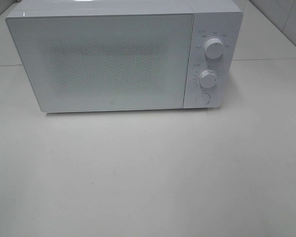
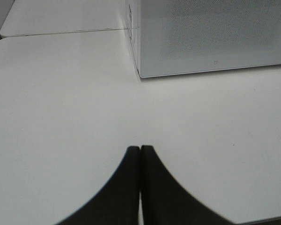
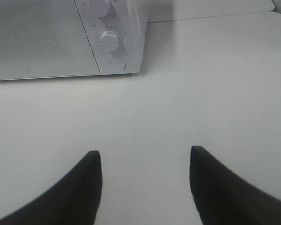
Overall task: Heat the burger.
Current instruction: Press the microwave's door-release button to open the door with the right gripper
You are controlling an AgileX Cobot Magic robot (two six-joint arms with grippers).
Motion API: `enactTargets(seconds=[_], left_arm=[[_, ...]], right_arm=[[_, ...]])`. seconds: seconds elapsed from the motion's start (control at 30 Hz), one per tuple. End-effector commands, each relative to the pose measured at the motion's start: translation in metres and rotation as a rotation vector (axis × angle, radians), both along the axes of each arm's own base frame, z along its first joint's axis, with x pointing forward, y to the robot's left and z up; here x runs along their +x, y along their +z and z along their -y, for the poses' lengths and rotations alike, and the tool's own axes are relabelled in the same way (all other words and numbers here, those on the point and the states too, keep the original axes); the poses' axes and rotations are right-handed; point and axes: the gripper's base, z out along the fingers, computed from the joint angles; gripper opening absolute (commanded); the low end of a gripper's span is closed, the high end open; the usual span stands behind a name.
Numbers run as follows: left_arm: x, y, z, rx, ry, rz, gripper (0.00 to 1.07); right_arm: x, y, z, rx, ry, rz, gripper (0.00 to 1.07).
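Note:
The burger is not in view in any frame. A white microwave (image 1: 123, 57) stands at the back of the table with its door shut; it also shows in the left wrist view (image 2: 210, 37) and the right wrist view (image 3: 47, 40). It has two knobs (image 1: 214, 48) and a round button (image 1: 203, 98) on its right panel. My left gripper (image 2: 140, 149) is shut and empty, well above the table in front of the microwave's left corner. My right gripper (image 3: 145, 154) is open and empty, in front of the control panel. Neither gripper shows in the exterior view.
The white table (image 1: 148, 173) stretches in front of the microwave. A seam with a second table surface (image 1: 266, 44) runs behind at the right. The table's front edge (image 2: 271, 219) shows near my left gripper.

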Motion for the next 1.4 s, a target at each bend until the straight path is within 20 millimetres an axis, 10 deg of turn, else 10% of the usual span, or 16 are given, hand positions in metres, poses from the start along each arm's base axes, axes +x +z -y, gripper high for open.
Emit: enactTargets(seconds=[0.03, 0.9, 1.4], left_arm=[[-0.002, 0.000, 0.000, -0.008, 0.006, 0.025, 0.00], [-0.002, 0.000, 0.000, -0.008, 0.006, 0.025, 0.00], [-0.002, 0.000, 0.000, -0.008, 0.006, 0.025, 0.00]], right_arm=[[-0.003, -0.002, 0.000, -0.010, -0.002, 0.019, 0.55], [0.004, 0.002, -0.001, -0.004, -0.002, -0.008, 0.55], [0.099, 0.013, -0.010, -0.017, -0.013, -0.128, 0.55]])
